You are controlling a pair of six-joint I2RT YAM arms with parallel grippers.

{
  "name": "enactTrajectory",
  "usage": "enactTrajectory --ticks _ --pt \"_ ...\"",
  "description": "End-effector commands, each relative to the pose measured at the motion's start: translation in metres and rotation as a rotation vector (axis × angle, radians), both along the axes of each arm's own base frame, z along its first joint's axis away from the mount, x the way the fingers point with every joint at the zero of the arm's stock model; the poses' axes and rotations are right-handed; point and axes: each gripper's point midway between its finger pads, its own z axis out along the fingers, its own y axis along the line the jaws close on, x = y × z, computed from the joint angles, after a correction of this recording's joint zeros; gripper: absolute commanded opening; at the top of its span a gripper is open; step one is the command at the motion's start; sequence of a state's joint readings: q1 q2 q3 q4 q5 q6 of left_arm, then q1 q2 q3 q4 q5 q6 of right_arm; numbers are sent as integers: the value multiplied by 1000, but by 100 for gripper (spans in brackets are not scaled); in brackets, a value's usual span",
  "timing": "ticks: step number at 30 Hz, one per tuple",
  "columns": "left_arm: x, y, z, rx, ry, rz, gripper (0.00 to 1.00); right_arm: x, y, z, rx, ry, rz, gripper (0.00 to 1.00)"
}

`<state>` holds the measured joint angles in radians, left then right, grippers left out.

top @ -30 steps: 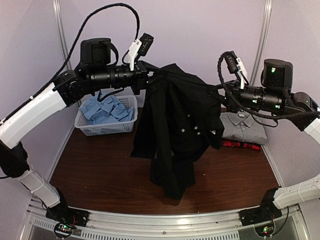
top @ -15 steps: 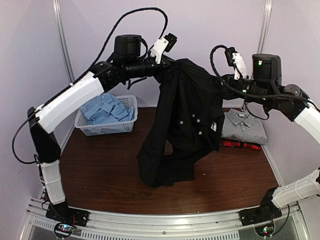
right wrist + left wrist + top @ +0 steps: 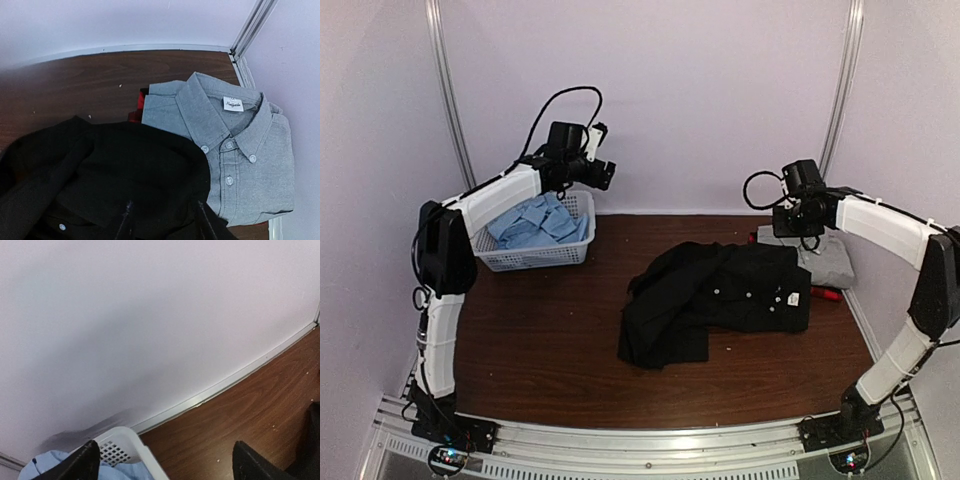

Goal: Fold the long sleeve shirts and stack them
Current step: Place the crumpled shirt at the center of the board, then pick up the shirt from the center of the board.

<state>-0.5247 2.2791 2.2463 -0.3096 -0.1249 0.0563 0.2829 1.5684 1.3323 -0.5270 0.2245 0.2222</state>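
The black shirt (image 3: 720,298) lies crumpled and spread on the brown table (image 3: 540,340), free of both grippers. A folded grey shirt (image 3: 823,262) sits at the right on the red-and-black plaid one (image 3: 826,294). The light blue shirt (image 3: 535,222) fills the white basket (image 3: 525,260). My left gripper (image 3: 608,175) hovers open above the basket's far right corner; in the left wrist view its fingers (image 3: 75,466) stand wide apart, one over the basket and blue shirt, the other over bare table. My right gripper (image 3: 783,228) hangs open above the black shirt's (image 3: 125,175) collar end, next to the grey shirt (image 3: 240,150).
The lilac back wall (image 3: 700,100) and side wall (image 3: 910,150) close in the table. The basket rim (image 3: 127,440) shows at the bottom of the left wrist view, the blue shirt (image 3: 47,467) inside it. A vertical corner rail (image 3: 255,22) stands beside the grey shirt.
Both grippers have opened and let go of the black shirt, which dropped from mid-air onto the table. The left arm pulled back over the basket; the right arm lowered toward the folded stack.
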Motion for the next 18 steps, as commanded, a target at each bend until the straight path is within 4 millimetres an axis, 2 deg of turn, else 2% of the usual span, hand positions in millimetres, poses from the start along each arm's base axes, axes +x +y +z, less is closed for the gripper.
enactTrajectory --ticks 1,2,5,6,8,10,14,16,18 --pt "-63 0 20 -123 82 -6 98 -15 4 6 20 -18 11 49" --pt "-85 -4 13 -144 116 -48 98 -19 7 8 36 -28 30 55" --pt "-165 -29 -23 -173 229 -168 98 -38 17 7 76 -28 78 68" --pt "-196 -34 -50 -155 284 -198 98 -44 20 5 91 -22 99 71" --pt "-245 -48 -69 -176 332 -264 98 -56 29 1 131 -16 141 74" --pt "-285 -57 -93 -165 398 -306 98 -65 34 0 168 -19 166 76" --pt "-337 -63 -142 -105 496 -292 98 -77 35 -1 190 -21 176 77" --pt "-350 -67 -159 -84 518 -277 98 -80 35 -3 198 -21 175 77" --pt "-352 -68 -178 -58 546 -247 98 -82 35 -6 207 -18 178 77"
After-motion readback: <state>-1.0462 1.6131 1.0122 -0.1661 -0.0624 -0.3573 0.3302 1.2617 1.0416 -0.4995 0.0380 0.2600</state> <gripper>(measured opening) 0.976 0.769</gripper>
